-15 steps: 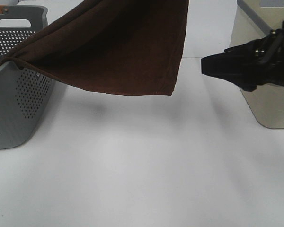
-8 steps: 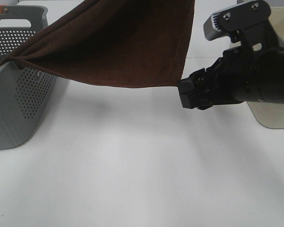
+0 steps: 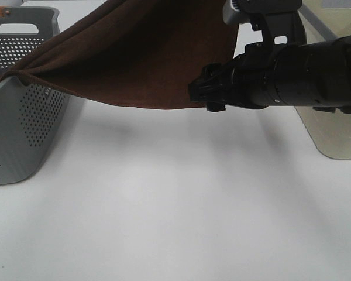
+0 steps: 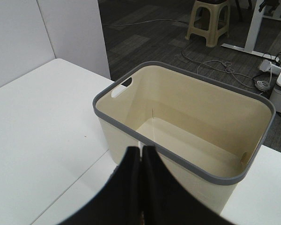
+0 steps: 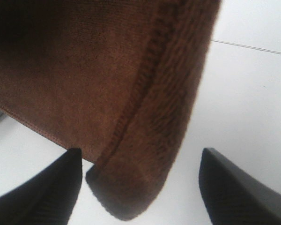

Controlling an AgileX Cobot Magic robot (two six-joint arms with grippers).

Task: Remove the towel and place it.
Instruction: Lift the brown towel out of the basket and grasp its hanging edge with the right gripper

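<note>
The dark brown towel [image 3: 146, 58] hangs stretched between the rim of the grey basket [image 3: 17, 129] on the left and a point above the exterior view's top edge. My right gripper [image 3: 200, 93] has reached in from the right to the towel's lower right corner. In the right wrist view that hemmed corner [image 5: 131, 178] hangs between the open fingers [image 5: 47, 187] without being pinched. My left gripper [image 4: 141, 159] is shut, its black fingers pressed together with a sliver of brown between them. It looks down from high up and is outside the exterior view.
A beige basket with a grey rim [image 4: 178, 154] stands empty below the left gripper, on the white table. In the exterior view this beige basket [image 3: 333, 134] is at the right, behind my right arm. Beyond the table lie floor, cables and a stool [image 4: 210, 21].
My right arm has swung left and slightly down, from beside the beige basket to the towel's lower right corner. The towel's hanging edge has risen a little.
</note>
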